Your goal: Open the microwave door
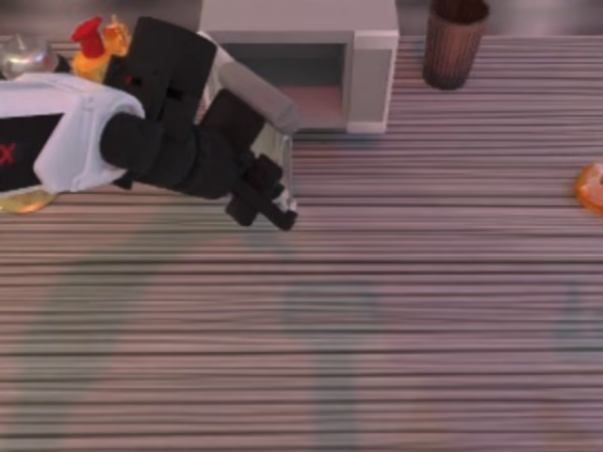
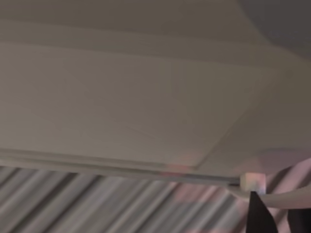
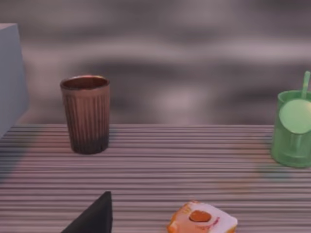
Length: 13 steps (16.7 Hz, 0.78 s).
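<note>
Left hand at the swung-open microwave door

From the near edge, the striped, ribbed counter (image 1: 396, 339) runs bare to the left hand (image 1: 268, 202), clamped on the flat grey microwave door (image 1: 268, 99), which juts from the boxy microwave (image 1: 320, 56) at twelve o'clock. A ribbed brown cup (image 1: 454, 40) stands at one o'clock. The right hand's state cannot be told.

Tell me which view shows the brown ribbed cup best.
The right wrist view: the brown ribbed cup stands whole and side-on on the table, beside the microwave. The top view catches it only from above, cropped at the frame's upper edge, right of the microwave. The left wrist view shows none of it.
</note>
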### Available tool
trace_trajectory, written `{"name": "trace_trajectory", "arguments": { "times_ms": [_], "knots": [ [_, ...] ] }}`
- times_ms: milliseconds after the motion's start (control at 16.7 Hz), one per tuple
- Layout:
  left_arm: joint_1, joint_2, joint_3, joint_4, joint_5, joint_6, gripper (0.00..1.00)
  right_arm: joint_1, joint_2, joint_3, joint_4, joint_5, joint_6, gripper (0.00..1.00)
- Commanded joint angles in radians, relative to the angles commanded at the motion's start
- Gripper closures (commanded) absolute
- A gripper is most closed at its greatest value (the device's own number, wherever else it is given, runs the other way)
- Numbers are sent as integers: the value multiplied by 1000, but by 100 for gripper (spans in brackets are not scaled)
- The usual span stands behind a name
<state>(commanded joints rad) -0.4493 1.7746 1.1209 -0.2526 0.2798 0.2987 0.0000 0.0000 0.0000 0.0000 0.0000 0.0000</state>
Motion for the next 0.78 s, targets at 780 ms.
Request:
{"name": "trace_trajectory", "arguments": {
  "times_ms": [780],
  "knots": [
    [5,-3,-5,-9,21,21,100,0,0,0,0,0,0,0]
  ]
}}
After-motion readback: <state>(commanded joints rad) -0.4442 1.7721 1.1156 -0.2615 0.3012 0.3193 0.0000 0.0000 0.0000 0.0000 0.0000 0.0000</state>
